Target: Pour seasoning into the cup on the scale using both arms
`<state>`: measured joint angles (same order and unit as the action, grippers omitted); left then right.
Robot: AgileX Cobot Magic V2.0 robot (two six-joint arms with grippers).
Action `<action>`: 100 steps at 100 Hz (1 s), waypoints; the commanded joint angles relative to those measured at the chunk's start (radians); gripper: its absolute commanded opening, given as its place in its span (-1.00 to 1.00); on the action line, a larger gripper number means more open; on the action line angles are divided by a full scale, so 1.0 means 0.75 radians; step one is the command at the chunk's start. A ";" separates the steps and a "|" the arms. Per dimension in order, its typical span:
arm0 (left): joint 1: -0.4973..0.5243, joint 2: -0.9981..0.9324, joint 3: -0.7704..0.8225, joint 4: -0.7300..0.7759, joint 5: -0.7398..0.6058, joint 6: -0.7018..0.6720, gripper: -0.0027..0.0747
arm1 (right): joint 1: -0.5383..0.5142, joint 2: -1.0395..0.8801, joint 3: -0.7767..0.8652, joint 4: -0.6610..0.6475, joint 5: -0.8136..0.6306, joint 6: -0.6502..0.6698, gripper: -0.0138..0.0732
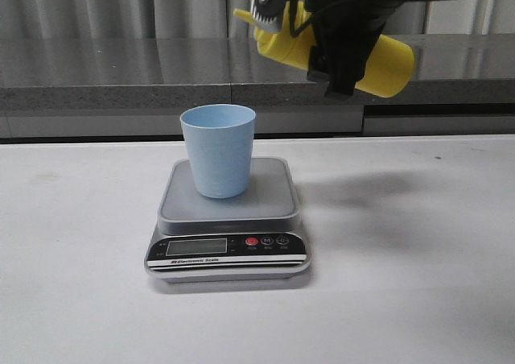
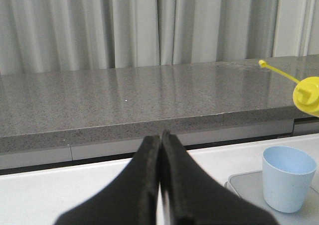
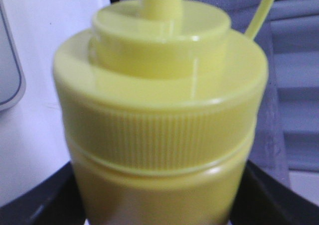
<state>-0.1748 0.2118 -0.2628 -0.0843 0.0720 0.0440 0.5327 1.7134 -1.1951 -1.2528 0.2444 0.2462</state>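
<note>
The light blue cup stands upright on the left part of the silver-grey scale. My right gripper is shut on the yellow squeeze bottle and holds it tilted nearly level above and behind the cup, nozzle toward the left. In the right wrist view the bottle fills the frame between the black fingers. My left gripper is shut and empty, high over the table, left of the cup. The bottle's cap end shows at that view's edge.
A grey stone ledge runs along the back of the white table, with curtains behind it. The scale's black front panel with its display and red button faces the table's front edge.
</note>
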 commanded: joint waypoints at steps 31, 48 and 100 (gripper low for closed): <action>0.001 0.010 -0.036 -0.003 -0.121 -0.007 -0.98 | -0.252 -0.185 0.018 0.704 -0.498 -0.018 -0.19; 0.001 0.010 -0.036 -0.003 -0.121 -0.007 -0.98 | -0.321 -0.191 0.138 0.949 -0.714 -0.117 -0.19; 0.001 0.010 -0.036 -0.003 -0.121 -0.007 -0.98 | -0.336 -0.186 0.690 1.473 -1.449 -0.343 -0.19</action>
<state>-0.1748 0.2118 -0.2628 -0.0843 0.0720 0.0440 0.2853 1.6210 -0.6979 -0.1896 -0.6946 0.0000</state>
